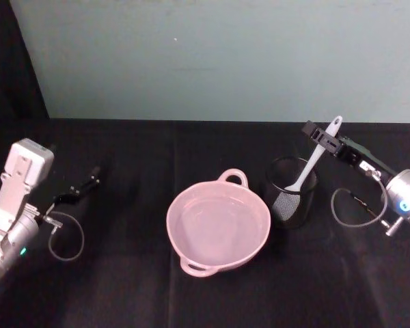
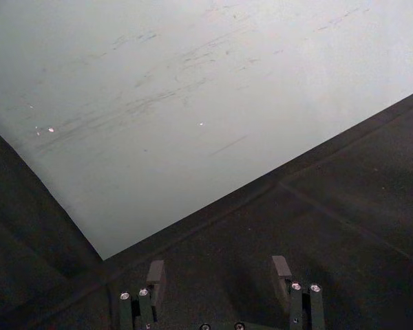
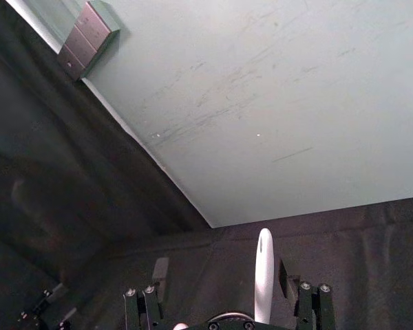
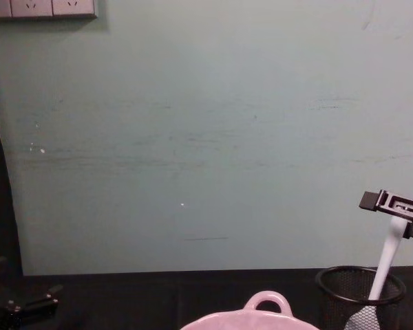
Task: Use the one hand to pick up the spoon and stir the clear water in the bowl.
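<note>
spoon (image 3: 263,275) handle stands between spread fingers of right gripper (image 3: 221,273).

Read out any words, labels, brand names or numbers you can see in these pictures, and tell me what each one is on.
No text here can be read.
White label on the side of the right gripper: too small to read.
Spoon, bowl, mesh cup, wall sockets: no markings that can be made out.

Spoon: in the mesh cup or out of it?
In: the spoon head rests inside the mesh cup, handle leaning up into the right gripper.
</note>
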Action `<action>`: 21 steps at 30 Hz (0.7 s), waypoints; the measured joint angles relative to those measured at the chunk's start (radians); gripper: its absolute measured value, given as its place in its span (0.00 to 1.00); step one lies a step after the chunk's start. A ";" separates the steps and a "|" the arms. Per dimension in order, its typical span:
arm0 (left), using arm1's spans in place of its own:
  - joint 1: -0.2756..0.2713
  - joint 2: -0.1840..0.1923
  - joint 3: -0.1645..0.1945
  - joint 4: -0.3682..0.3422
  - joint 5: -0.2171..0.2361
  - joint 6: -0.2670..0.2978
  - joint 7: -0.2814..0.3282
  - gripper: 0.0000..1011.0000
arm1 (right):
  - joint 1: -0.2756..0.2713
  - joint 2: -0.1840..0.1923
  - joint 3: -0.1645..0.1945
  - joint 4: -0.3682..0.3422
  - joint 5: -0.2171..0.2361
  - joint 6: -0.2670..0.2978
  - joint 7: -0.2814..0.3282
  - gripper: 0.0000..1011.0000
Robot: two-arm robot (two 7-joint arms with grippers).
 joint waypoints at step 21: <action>0.000 0.000 0.000 0.000 0.000 0.000 0.000 0.99 | 0.000 0.000 0.001 0.000 -0.001 0.001 -0.001 0.85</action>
